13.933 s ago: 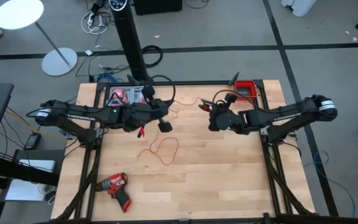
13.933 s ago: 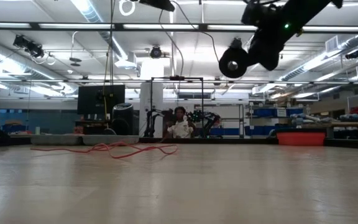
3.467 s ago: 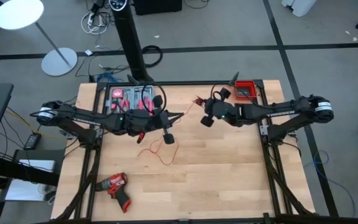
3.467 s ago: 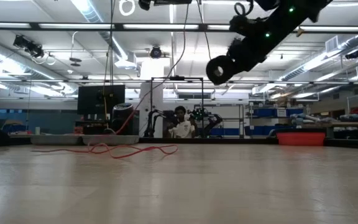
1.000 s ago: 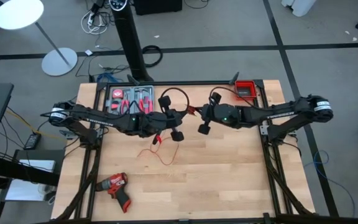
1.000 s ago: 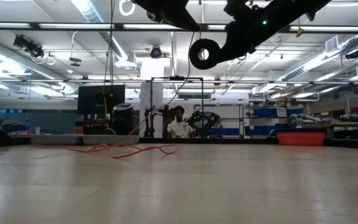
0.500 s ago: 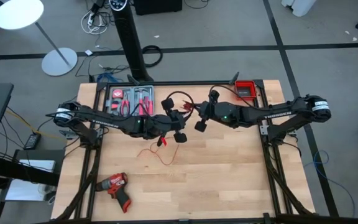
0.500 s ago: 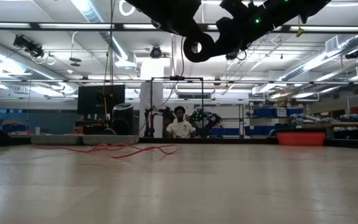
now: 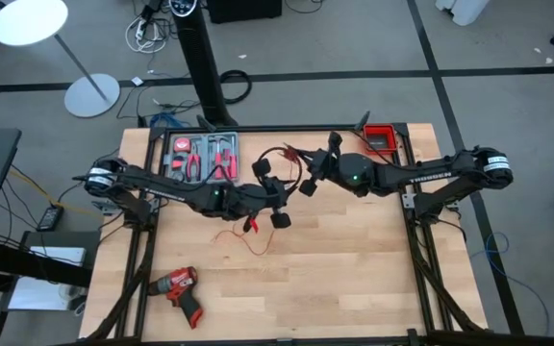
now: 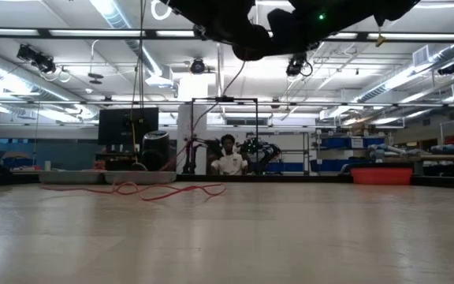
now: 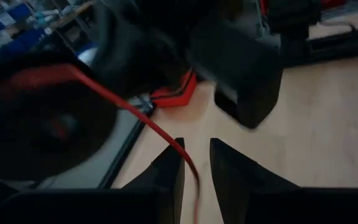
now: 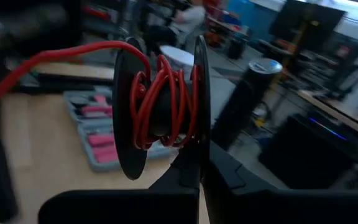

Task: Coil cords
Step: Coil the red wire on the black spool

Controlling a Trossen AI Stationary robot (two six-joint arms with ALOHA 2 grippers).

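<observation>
A thin red wire [image 12: 166,102] is partly wound on a black spool [image 12: 160,99] with two disc sides, held up over the table's middle by my right gripper [image 12: 199,168], which is shut on it. From the spool the wire [image 11: 135,112] runs across between the fingers of my open left gripper [image 11: 194,146], close by on the left [image 9: 275,192]. The rest of the wire [image 9: 246,236] lies in loose loops on the table [image 10: 144,189]. I can make out a black cable on the floor beyond the table. My right gripper pinches the rim of one spool disc [image 12: 200,146] between its two fingers, at the disc's lower edge. The spool stands above the fingers, clear of the table, its axis lying across them. My left gripper has the red wire [image 11: 182,152] passing through the gap between its fingers; whether they touch it I cannot tell.
A tray of red-handled tools [image 9: 200,157] lies at the far left and a red bin [image 9: 381,140] at the far right corner. A red drill [image 9: 181,291] lies near the front left. A person [image 10: 228,160] sits in the room beyond the table.
My right gripper has tipped and carried the spool a little up and toward the table's left and far side. My left arm has reached a little farther toward the table's right edge, so the two grippers now stand closer together.
</observation>
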